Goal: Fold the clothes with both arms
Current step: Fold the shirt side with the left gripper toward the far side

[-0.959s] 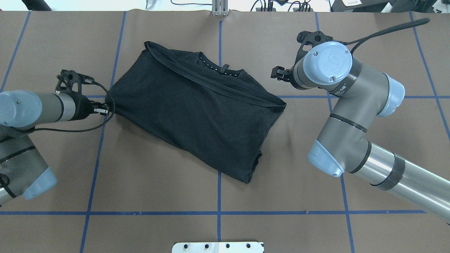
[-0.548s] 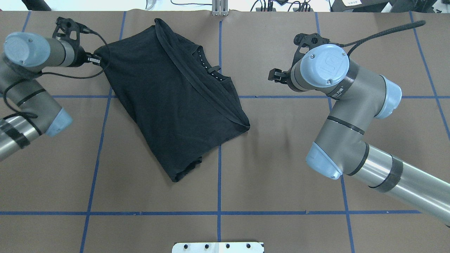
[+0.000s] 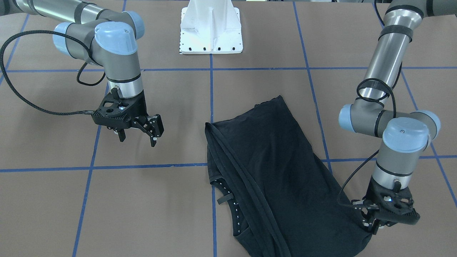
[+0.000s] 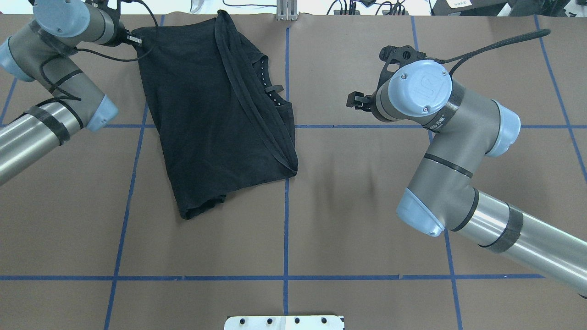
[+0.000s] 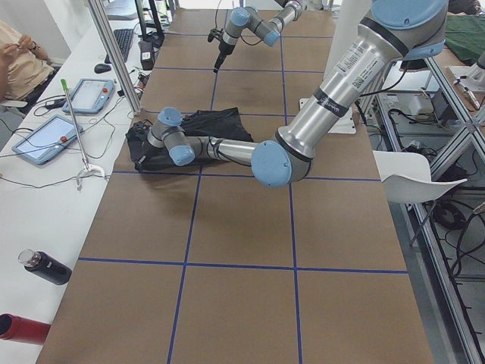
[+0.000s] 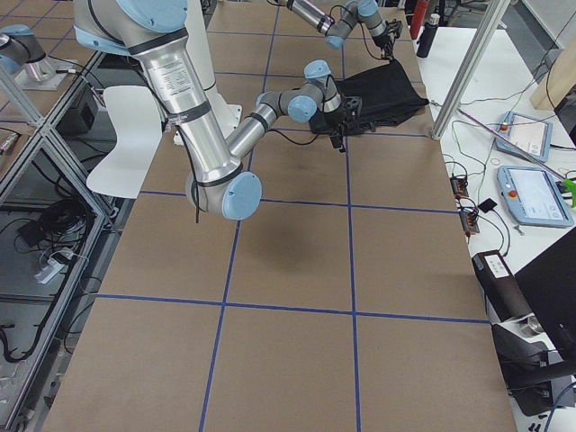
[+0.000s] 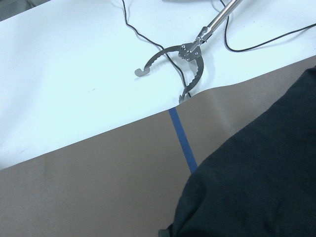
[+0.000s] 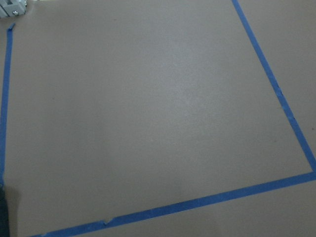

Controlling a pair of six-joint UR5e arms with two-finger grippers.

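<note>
The left gripper (image 4: 134, 39), starting to open at the far left corner of the black T-shirt (image 4: 202, 114), is letting go of that corner at the far edge of the worktop (image 4: 367, 206), its fingers parting at the fabric where the overhead and front-facing views show it. From that corner the garment runs back toward the robot. Its long axis lies roughly far-to-near and leans a little to the robot's right as it comes closer. The cloth lies loosely doubled, with a hem band crossing it on the slant and the collar (image 4: 273, 91) on its right-hand side. Almost all of the shirt sits left of the centre tape line (image 4: 286, 206), its near right corner just touching that line. The right gripper (image 3: 138, 137) hangs over bare worktop with its fingers spread and nothing between them, well apart from the shirt on the other side of the line; its wrist camera sees mostly brown paper and blue tape. The left gripper is plainly the farther of the two. Any two-handed fold, on this evidence, would need the right gripper to cross toward the robot's left to reach the collar-side edge, the part of the shirt closest to it.
</note>
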